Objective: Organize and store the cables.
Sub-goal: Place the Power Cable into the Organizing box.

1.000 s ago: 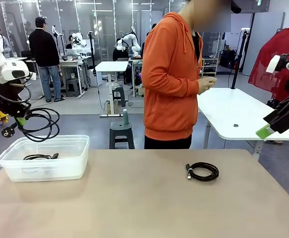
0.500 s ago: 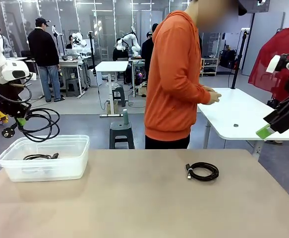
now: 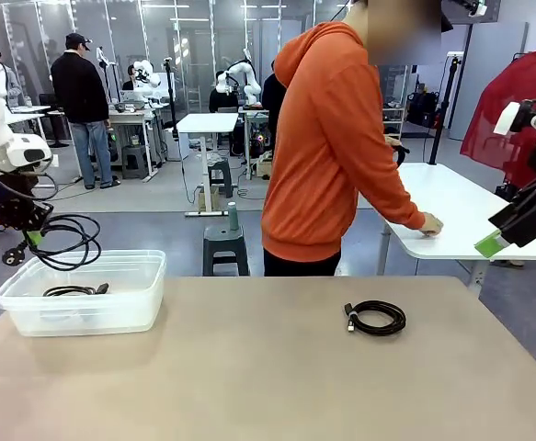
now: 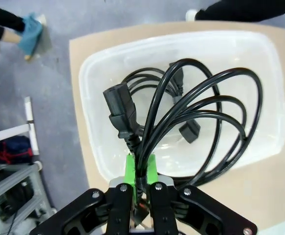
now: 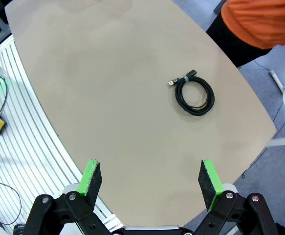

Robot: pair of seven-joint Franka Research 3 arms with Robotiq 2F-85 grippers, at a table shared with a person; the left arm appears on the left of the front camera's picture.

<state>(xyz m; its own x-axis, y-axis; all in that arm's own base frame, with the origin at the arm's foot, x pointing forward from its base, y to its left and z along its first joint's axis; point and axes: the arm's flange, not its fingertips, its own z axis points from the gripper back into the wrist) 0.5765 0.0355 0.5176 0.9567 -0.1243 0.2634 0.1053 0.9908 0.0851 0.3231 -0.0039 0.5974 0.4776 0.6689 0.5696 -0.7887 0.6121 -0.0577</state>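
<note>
Black power cable (image 4: 146, 141) clamped in the left pincer (image 4: 140, 165) above a clear plastic tub (image 3: 111, 317); right pincer (image 5: 149, 171) spread wide and empty.

Green pads are closed tight on the power cable's gathered strands, with its loose loops and a black connector (image 4: 118, 105) hung over the tub's open top; a second cable (image 3: 73, 290) is seen lying flat on the tub's floor; a small coiled cable (image 3: 375, 318) is laid on the bare bench (image 3: 249, 377) right of centre, well apart from both pincers; the right pincer is raised high by the bench's right edge, looking down on that coil; the tub is set at the bench's far left corner, close to the edge; open tan surface is left all round the small coiled cable and between it and the tub.
</note>
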